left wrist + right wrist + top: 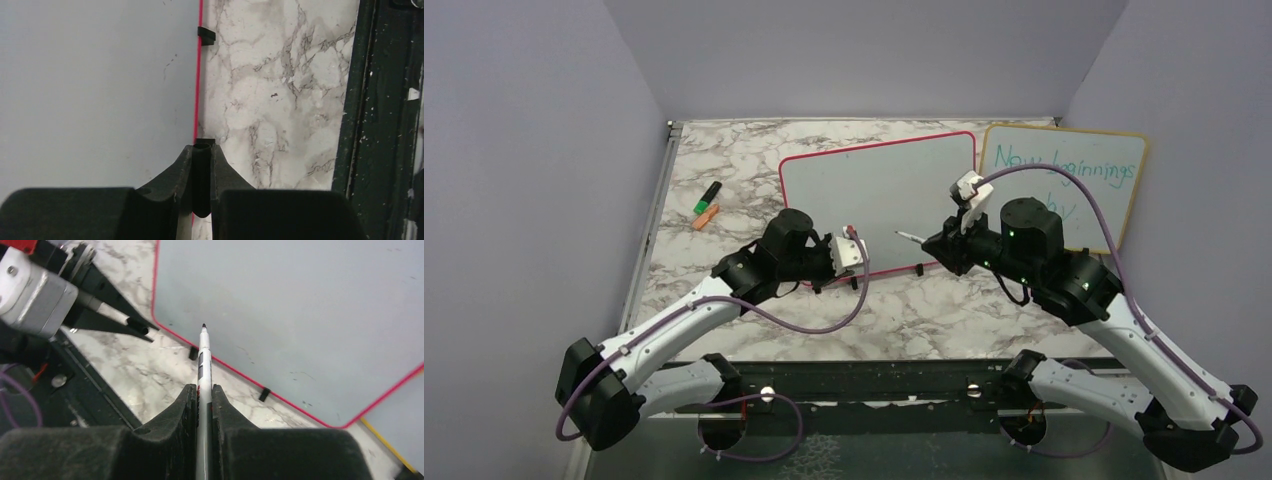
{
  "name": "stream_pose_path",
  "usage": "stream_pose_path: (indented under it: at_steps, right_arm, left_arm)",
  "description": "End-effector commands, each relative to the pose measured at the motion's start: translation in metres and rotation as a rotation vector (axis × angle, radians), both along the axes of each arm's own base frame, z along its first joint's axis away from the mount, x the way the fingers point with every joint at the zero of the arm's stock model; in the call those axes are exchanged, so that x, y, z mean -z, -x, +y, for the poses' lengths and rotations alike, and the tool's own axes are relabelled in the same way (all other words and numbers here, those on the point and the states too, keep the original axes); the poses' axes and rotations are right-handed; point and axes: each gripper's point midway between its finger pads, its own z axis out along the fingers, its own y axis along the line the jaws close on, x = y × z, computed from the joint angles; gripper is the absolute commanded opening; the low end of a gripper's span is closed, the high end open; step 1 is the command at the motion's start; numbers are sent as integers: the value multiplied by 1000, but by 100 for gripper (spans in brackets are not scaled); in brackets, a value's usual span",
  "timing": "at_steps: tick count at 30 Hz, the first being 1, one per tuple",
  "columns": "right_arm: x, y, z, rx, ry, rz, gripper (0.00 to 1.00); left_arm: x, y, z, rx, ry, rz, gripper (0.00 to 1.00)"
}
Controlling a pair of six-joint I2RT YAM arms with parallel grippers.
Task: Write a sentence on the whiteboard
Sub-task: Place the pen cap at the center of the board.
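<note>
The whiteboard (879, 195) with its thin red frame lies on the marble table, its surface (300, 315) blank apart from faint smudges. No sentence shows on it. My right gripper (936, 246) is shut on a grey marker (204, 355). The marker's bare black tip hovers over the board's near edge. My left gripper (856, 270) sits at the board's near red edge (198, 75), beside a small black foot. It is shut on a short black marker cap (202, 175). In the right wrist view the left gripper (137, 327) and its cap are at upper left.
A yellow-framed board (1064, 180) with teal handwriting leans at the back right, touching the whiteboard's corner. A green marker (709, 195) and an orange one (706, 216) lie at the left on the marble. A black rail (360, 120) runs along the table's near edge.
</note>
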Motion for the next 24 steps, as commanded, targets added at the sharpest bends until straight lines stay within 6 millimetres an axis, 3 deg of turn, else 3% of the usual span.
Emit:
stream_pose_path:
  at_steps: [1, 6, 12, 24]
  right_arm:
    - [-5, -24, -32, 233, 2, -76, 1]
    - [-9, -29, -45, 306, -34, -129, 1]
    - [-13, -29, -52, 338, -65, -154, 1]
    - [-4, -26, -51, 342, -87, -125, 1]
  left_arm:
    - [11, 2, -17, -139, 23, 143, 0]
    - [37, 9, -39, -232, 13, 224, 0]
    - [83, 27, -62, -287, -67, 282, 0]
    - [149, 32, -70, -358, -159, 402, 6]
